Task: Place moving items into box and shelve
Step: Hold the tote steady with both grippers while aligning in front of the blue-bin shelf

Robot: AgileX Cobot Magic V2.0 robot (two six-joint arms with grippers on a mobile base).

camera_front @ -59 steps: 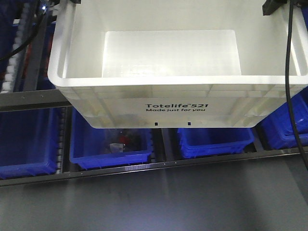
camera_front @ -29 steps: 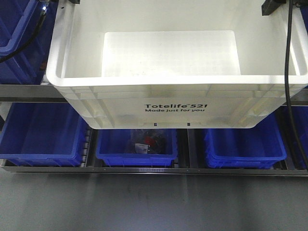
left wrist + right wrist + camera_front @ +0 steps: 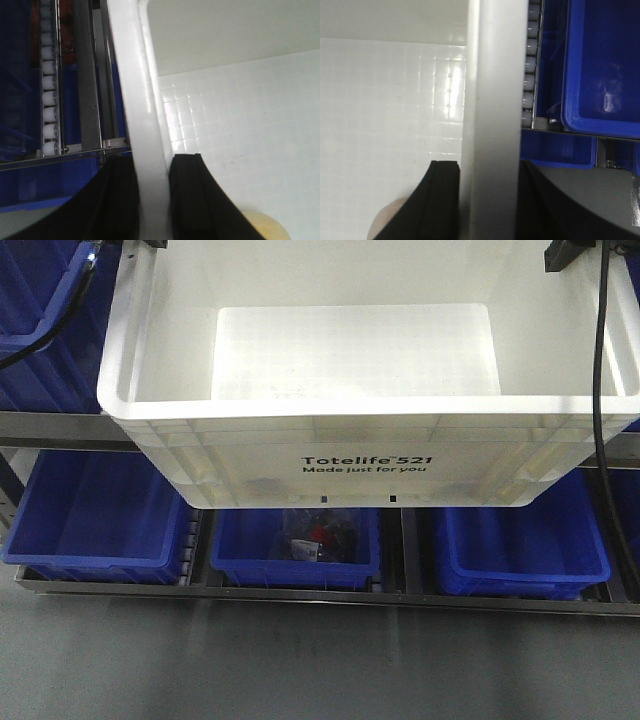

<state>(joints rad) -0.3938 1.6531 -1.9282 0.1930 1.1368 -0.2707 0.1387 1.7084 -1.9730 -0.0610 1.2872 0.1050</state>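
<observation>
Behind the lifted box point(image 3: 360, 465), the blue bins point(image 3: 95, 510) have slid rightward and the shelf rail point(image 3: 300, 595) now runs level, while the box keeps its spot in the upper middle of the frame. Both the left gripper point(image 3: 150, 167) and the right gripper point(image 3: 480, 167) pinch a side rim, jaws narrowed onto it. It is stiff, glossy plastic, bulky but probably light. Opposite rims look the sensible hold, though slippery.

I see the box point(image 3: 365, 440) before the shelf point(image 3: 300, 592), above its lower row: left bin point(image 3: 95, 510), middle bin point(image 3: 250, 550) holding small items point(image 3: 318, 535), right bin point(image 3: 520, 550). My left end effector point(image 3: 152, 172) pinches the box's left rim, my right end effector point(image 3: 487, 170) its right rim.
</observation>
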